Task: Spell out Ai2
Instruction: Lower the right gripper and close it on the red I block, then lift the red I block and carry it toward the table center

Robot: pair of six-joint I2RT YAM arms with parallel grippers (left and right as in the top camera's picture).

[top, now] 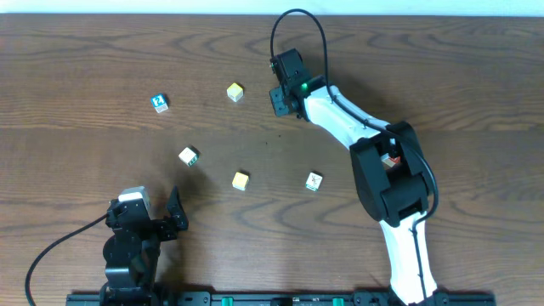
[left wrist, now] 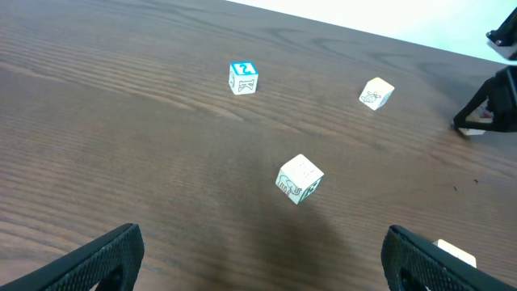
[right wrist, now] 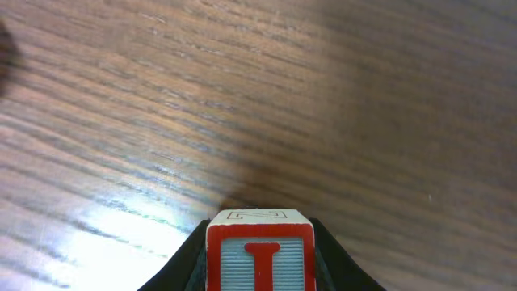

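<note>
Dark wood-grain tabletop (top: 85, 51) fills every view. Right gripper (top: 283, 99), upper centre of the overhead view, clamps the I cube (right wrist: 260, 255) (white face, red frame, red letter). Left gripper (left wrist: 266, 271) gapes wide, holding nothing. Blue-framed 2 cube (top: 160, 103) sits upper left; a red-marked cube (top: 314, 181), its letter unreadable, lies right of centre.

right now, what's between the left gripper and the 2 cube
Just the green-marked cube, about midway from left gripper to 2 cube; left wrist view shows it.
</note>
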